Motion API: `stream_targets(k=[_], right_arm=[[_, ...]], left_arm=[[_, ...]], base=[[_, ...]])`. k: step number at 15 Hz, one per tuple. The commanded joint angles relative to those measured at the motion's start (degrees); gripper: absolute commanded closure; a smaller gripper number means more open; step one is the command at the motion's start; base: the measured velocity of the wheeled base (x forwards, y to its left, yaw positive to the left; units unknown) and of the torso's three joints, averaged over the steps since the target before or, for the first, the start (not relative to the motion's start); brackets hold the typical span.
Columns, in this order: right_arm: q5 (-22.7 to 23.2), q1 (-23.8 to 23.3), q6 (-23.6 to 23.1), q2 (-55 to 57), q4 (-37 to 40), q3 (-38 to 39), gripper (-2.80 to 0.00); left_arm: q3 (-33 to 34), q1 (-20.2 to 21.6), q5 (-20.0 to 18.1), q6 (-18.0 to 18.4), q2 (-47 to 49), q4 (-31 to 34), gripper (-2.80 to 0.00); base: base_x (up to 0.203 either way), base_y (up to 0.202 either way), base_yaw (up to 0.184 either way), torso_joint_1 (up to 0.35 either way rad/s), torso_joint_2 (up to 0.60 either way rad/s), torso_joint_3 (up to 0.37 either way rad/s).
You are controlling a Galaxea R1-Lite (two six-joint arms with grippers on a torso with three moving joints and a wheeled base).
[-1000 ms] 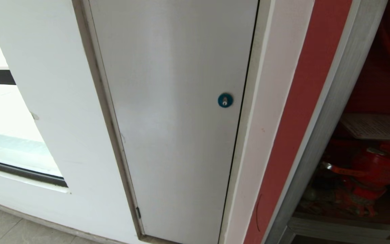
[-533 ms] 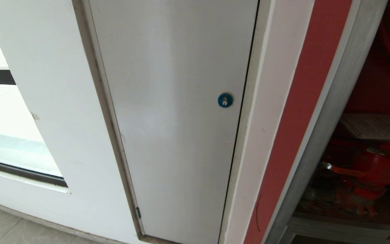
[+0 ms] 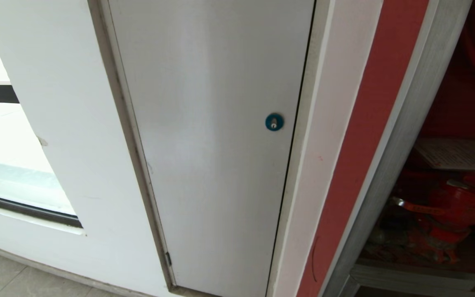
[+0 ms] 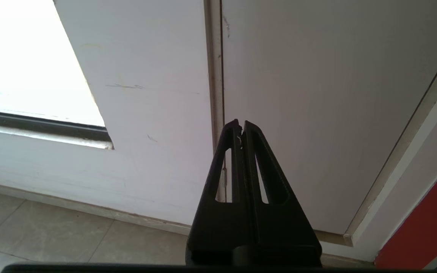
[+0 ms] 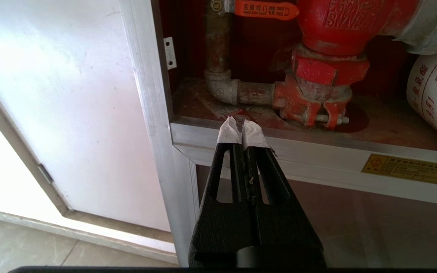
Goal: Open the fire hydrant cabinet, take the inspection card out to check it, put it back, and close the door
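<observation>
Two arms idle, both grippers pressed together w/ nothing in them. Left gripper (image 4: 241,127) points at the plain white door (image 3: 217,136) w/ blue lock (image 3: 274,122), not a task item. Right gripper (image 5: 242,127), tape on its tips, hangs just in front of the fire hydrant cabinet (image 5: 154,113) sill, near the red valve (image 5: 317,76) and white rolled hose (image 5: 436,91).

Progress, my read: cabinet interior is exposed in head and right wrist views, so the tinted door looks already swung open; door itself not in any view. Inspection card (image 3: 458,153) appears to lie inside above the valve, at the head view's right edge; text too small to confirm. Can't tell if it's been checked yet or is still to be taken out. Left for sure: close door.
</observation>
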Motion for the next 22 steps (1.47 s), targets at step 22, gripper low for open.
stream_targets(k=[22], right_arm=[[0.0, 0.0, -0.1, 0.0, 0.0, 0.0, 0.0]], left_arm=[[0.4, 0.0, 0.0, 0.0, 0.1, 0.0, 0.0]], base=[[-0.117, 0.0, 0.0, 0.0, 0.0, 0.002]])
